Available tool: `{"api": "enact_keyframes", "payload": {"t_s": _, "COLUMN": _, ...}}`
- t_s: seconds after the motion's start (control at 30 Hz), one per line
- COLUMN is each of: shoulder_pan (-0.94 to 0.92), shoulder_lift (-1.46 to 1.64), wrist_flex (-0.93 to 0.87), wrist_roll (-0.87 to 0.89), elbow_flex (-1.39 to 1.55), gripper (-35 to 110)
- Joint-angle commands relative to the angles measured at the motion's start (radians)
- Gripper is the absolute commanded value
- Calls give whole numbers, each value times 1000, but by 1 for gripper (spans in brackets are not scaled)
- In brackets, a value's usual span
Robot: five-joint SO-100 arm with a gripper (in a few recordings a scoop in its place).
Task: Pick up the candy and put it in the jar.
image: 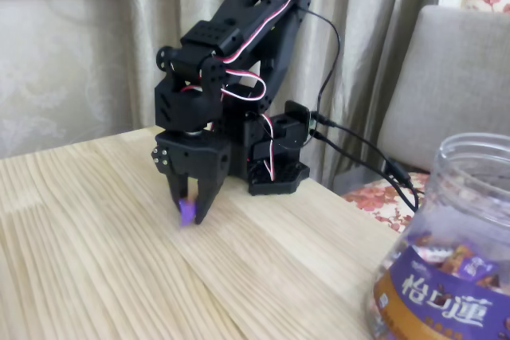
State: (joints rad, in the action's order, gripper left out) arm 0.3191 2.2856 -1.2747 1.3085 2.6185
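Right now the fingers point(190, 211) pinch the purple candy point(186, 212) down at the desk point(96, 260). Next, I think, lift it and carry it over to the jar point(454, 252).

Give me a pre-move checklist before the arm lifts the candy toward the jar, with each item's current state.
1. Candy between the fingers of the gripper: ok, purple wrapper shows between the tips.
2. Grip secure enough to lift: cannot tell, only a small part of the wrapper is visible and the contact is blurred.
3. Candy off the table: not ok or just barely, it sits at the wood surface.
4. Jar upright with lid off: ok, the clear rim looks open at the top.
5. Path from gripper to jar free: ok, bare wood lies between them.
6. Cables clear of the swing: cannot tell, they hang behind the arm toward the jar side.
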Motion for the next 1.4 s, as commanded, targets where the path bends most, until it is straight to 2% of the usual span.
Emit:
{"api": "enact_keyframes", "payload": {"t_s": 0.0, "shoulder_pan": -20, "shoulder_lift": 9, "wrist_flex": 2, "wrist_roll": -20, "elbow_flex": 12, "gripper": -1}}
{"api": "enact_keyframes", "payload": {"t_s": 0.23, "shoulder_pan": -48, "shoulder_lift": 20, "wrist_flex": -5, "wrist_roll": -66, "elbow_flex": 8, "gripper": -1}}
{"api": "enact_keyframes", "payload": {"t_s": 0.37, "shoulder_pan": -74, "shoulder_lift": -2, "wrist_flex": -14, "wrist_roll": -120, "elbow_flex": -43, "gripper": 7}}
{"api": "enact_keyframes", "payload": {"t_s": 0.63, "shoulder_pan": -106, "shoulder_lift": -91, "wrist_flex": -26, "wrist_roll": -192, "elbow_flex": -164, "gripper": 8}}
{"api": "enact_keyframes", "payload": {"t_s": 1.1, "shoulder_pan": -86, "shoulder_lift": -135, "wrist_flex": -26, "wrist_roll": -210, "elbow_flex": -198, "gripper": 9}}
{"api": "enact_keyframes", "payload": {"t_s": 1.17, "shoulder_pan": -86, "shoulder_lift": -126, "wrist_flex": -25, "wrist_roll": -210, "elbow_flex": -189, "gripper": 16}}
{"api": "enact_keyframes", "payload": {"t_s": 1.23, "shoulder_pan": -89, "shoulder_lift": -120, "wrist_flex": -35, "wrist_roll": -213, "elbow_flex": -179, "gripper": 37}}
{"api": "enact_keyframes", "payload": {"t_s": 1.37, "shoulder_pan": -97, "shoulder_lift": -97, "wrist_flex": -58, "wrist_roll": -196, "elbow_flex": -144, "gripper": 47}}
